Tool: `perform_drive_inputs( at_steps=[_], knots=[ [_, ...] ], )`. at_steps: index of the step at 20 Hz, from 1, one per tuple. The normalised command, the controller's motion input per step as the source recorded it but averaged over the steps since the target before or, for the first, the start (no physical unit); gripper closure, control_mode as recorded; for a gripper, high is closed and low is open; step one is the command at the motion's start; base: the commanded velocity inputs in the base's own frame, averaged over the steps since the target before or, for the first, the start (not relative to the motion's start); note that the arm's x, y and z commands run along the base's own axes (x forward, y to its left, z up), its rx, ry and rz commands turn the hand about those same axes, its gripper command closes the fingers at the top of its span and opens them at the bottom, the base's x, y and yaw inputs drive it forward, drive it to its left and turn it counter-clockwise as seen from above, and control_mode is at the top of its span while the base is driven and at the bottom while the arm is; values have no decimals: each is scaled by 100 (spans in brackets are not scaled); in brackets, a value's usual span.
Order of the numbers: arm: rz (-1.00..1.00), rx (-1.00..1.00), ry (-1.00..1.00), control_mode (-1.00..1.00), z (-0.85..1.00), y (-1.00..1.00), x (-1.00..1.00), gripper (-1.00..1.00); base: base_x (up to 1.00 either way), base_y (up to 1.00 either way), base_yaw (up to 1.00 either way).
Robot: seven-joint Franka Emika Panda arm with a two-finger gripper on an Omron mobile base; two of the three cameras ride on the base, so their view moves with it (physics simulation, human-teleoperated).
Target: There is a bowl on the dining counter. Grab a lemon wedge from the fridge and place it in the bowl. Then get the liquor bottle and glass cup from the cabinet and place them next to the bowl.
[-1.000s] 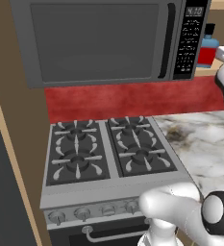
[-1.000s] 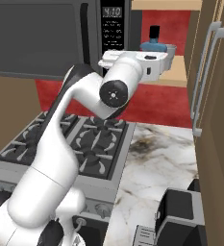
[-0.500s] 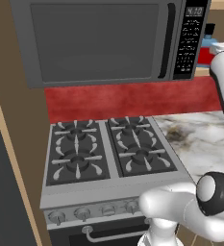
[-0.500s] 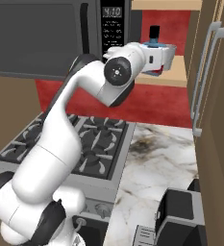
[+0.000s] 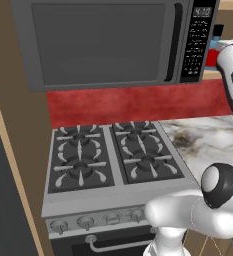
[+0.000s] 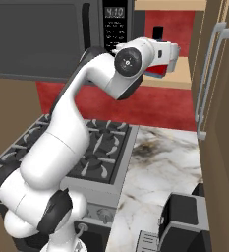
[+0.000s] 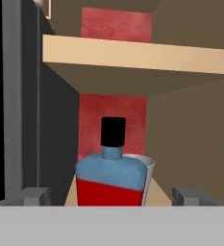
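Observation:
The liquor bottle (image 7: 111,178), red with a blue upper part and a black cap, stands upright on the lower shelf of the tan wood cabinet (image 7: 132,55). Just behind it on the right peeks the rim of the pale glass cup (image 7: 148,166). My gripper (image 7: 112,197) is open. Its two fingertips (image 7: 35,196) stand wide on either side of the bottle, short of it and not touching. From the right base view, my white hand (image 6: 162,51) reaches into the cabinet beside the microwave, and the bottle's black cap (image 6: 157,32) shows above it. The bowl and lemon wedge are out of view.
The dark grey microwave (image 5: 103,42) hangs left of the cabinet, its side wall close to my left finger. Below are the gas stove (image 5: 113,160) and a marbled counter (image 6: 160,167). A tall door with bar handles (image 6: 209,83) rises on the right.
My hand has risen a little and pushed further toward the cabinet, closer to the bottle. The jaws have stayed wide. The base has not moved.

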Motion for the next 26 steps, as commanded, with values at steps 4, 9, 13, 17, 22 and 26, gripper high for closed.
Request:
perform_drive_inputs(
  at_steps=[4,9,13,17,22,26],
  knots=[
    [0,0,0,-100,0,-8,24,-100,0,0,0],
    [0,0,0,-100,0,-4,31,-100,0,0,0],
    [0,0,0,-100,0,-1,38,-100,0,0,0],
    [0,0,0,-100,0,0,38,-100,0,0,0],
    [0,0,0,-100,0,0,35,-100,0,0,0],
    [0,0,0,-100,0,0,28,-100,0,0,0]
  ],
)
